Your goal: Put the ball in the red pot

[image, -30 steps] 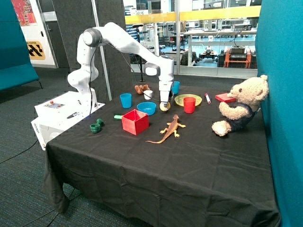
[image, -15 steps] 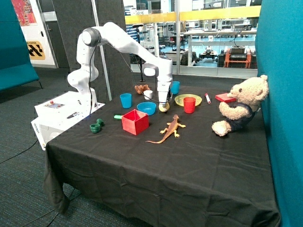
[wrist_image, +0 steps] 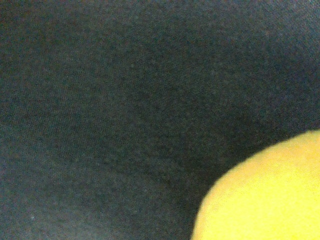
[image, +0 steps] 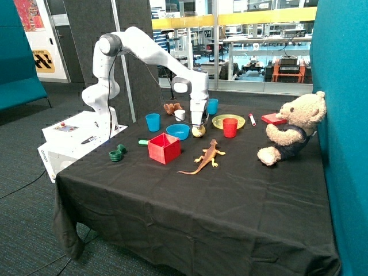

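Outside view: the white arm is reaching down over the black table, its gripper hanging low at the ball — the pale yellow ball is sitting right at the fingertips, just beside the blue bowl and behind the orange lizard. Whether the ball is resting on the cloth or lifted clear of it, I cannot tell from here. The red pot is standing apart from the ball, nearer the front, past the blue bowl; nothing is showing inside it. A red cup and a yellow-green plate are sitting beside the ball on the side toward the teddy bear.

Wrist view: dark cloth is filling most of the frame, with the ball bulging in at one corner — very close to the lens. No finger is showing here, so whether the fingers are closed on the ball or spread around it cannot be told.
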Controlling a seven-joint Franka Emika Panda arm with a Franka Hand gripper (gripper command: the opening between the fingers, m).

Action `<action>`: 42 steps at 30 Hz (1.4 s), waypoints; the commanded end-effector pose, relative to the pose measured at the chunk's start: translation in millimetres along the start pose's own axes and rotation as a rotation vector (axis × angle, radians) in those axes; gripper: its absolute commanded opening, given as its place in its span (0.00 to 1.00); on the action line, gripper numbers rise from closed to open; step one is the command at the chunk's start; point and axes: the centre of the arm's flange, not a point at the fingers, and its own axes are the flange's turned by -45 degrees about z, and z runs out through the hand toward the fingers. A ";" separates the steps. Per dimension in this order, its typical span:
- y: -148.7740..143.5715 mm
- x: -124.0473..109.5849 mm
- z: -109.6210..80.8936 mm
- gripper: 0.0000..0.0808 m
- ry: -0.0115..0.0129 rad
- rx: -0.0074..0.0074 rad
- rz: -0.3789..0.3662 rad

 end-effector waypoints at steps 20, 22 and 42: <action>-7.5 -10.2 -8.9 0.00 0.0008 0.0007 -0.027; -7.0 -11.2 -10.1 0.00 0.0008 0.0007 -0.026; -9.8 -13.9 -17.9 0.00 0.0008 0.0007 -0.017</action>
